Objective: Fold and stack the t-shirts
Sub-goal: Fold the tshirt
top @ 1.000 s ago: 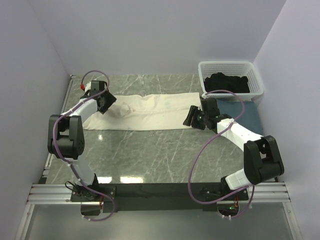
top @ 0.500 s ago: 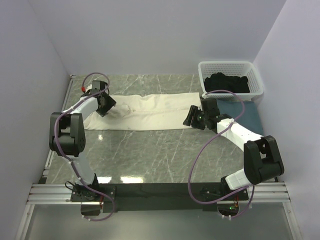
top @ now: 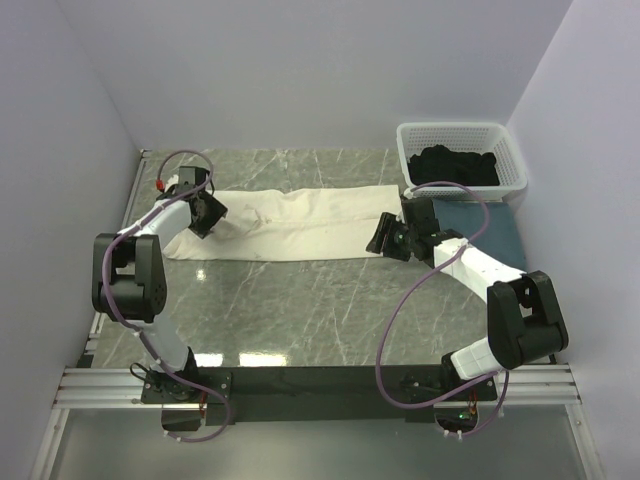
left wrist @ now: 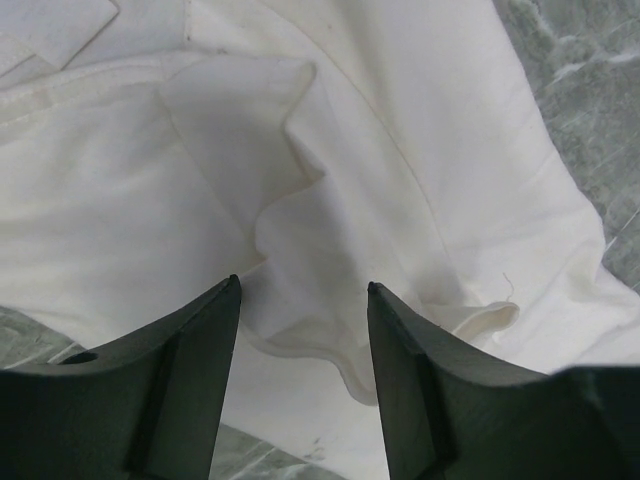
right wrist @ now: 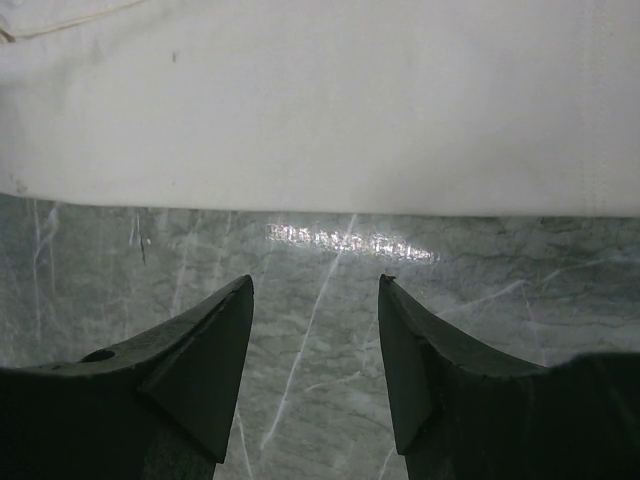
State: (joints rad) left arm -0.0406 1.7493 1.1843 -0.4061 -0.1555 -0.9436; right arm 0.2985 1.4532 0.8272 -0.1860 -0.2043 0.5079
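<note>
The cream-white t-shirt (top: 300,222) lies spread in a long band across the back of the table. My left gripper (top: 205,214) hovers low over its left end, open, with a rumpled fold of the cream cloth (left wrist: 300,230) lying between its fingertips (left wrist: 190,380). My right gripper (top: 386,238) is open at the shirt's right end, over bare marble just short of the cloth's hem (right wrist: 320,205). The slate-blue t-shirt (top: 492,232) lies flat under the right arm. The black t-shirt (top: 455,165) sits bunched in the basket.
The white lattice basket (top: 460,129) stands at the back right corner, beside the blue shirt. Walls close in the table on the left, back and right. Marble tabletop (top: 300,310) stretches between the shirt and the arm bases.
My left gripper has shifted slightly toward the front of the table over the cream shirt's end, and its jaws have narrowed a little. The right arm has not moved.
</note>
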